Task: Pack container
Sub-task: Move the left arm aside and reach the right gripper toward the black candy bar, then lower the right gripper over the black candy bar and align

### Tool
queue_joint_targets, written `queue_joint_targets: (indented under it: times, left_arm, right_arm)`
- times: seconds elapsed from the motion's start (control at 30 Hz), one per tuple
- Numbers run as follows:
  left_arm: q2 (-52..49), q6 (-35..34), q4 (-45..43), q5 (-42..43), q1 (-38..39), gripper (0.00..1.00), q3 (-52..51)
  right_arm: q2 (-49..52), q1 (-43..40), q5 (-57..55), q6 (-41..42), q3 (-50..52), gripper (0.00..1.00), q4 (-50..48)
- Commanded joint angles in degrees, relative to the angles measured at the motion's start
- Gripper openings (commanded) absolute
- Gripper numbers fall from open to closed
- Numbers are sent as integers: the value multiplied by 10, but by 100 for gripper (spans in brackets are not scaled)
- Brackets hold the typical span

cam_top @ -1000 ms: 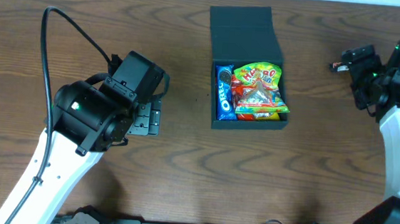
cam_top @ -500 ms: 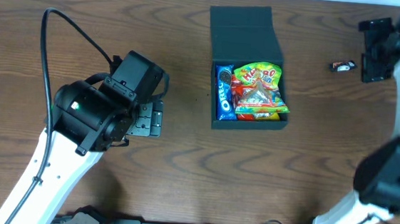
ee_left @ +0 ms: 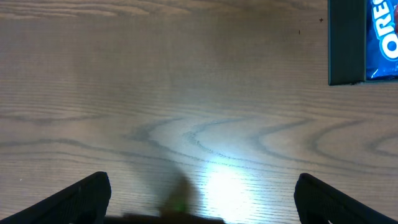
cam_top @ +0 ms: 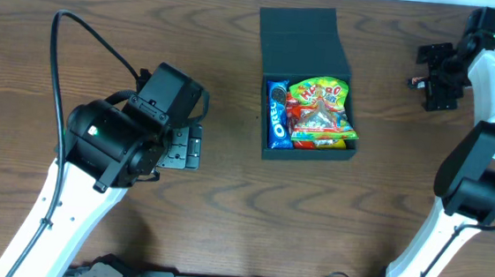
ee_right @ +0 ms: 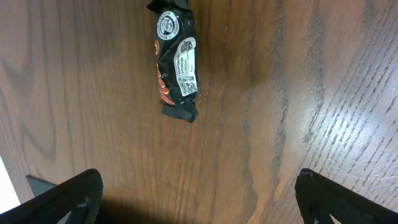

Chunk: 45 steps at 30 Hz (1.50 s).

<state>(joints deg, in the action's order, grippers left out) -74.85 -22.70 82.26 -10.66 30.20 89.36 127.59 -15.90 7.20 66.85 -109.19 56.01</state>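
Note:
The dark teal-black container [cam_top: 310,46] stands open at the table's middle back, its flap lid lying flat behind it. Inside are a blue Oreo packet [cam_top: 275,114] and a green and red snack bag [cam_top: 321,109]. Its corner with the Oreo packet shows in the left wrist view [ee_left: 345,43]. A small black snack bar [ee_right: 176,59] lies on the wood near the right back edge; in the overhead view [cam_top: 417,81] it is just left of my right gripper [cam_top: 438,78]. My right gripper [ee_right: 196,199] is open and empty near it. My left gripper [cam_top: 180,146] is open and empty, left of the container.
A black cable [cam_top: 79,32] loops over the left arm. The table's back edge runs close behind the container lid and the right gripper.
The right arm turned at the back right corner and came down beside the small snack bar. The left arm has not moved.

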Motion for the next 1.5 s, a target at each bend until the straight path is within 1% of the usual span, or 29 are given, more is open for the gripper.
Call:
queue_joint_targets:
  times: [0.0, 0.3, 0.6, 0.9, 1.07, 1.17, 1.47]
  left_arm:
    - [1, -5, 2, 2, -2, 95, -1]
    - [1, -5, 5, 2, -2, 95, -1]
    - [1, -5, 8, 2, -2, 95, -1]
    - [1, -5, 6, 3, -2, 95, -1]
    - [1, -5, 6, 3, -2, 95, -1]
    - [1, -5, 6, 3, -2, 95, -1]
    - [1, -4, 0, 13, -2, 95, -1]
  right_arm:
    - [16, -3, -9, 3, -12, 99, 2]
    - [52, -22, -18, -6, -12, 99, 4]
    - [55, -52, -18, -22, -12, 99, 3]
    - [56, -51, -18, -27, -12, 99, 5]
    - [56, -51, -13, -48, -12, 99, -4]
    - [56, -51, 13, -74, -12, 99, -28]
    - [63, -51, 21, -67, -12, 99, -33]
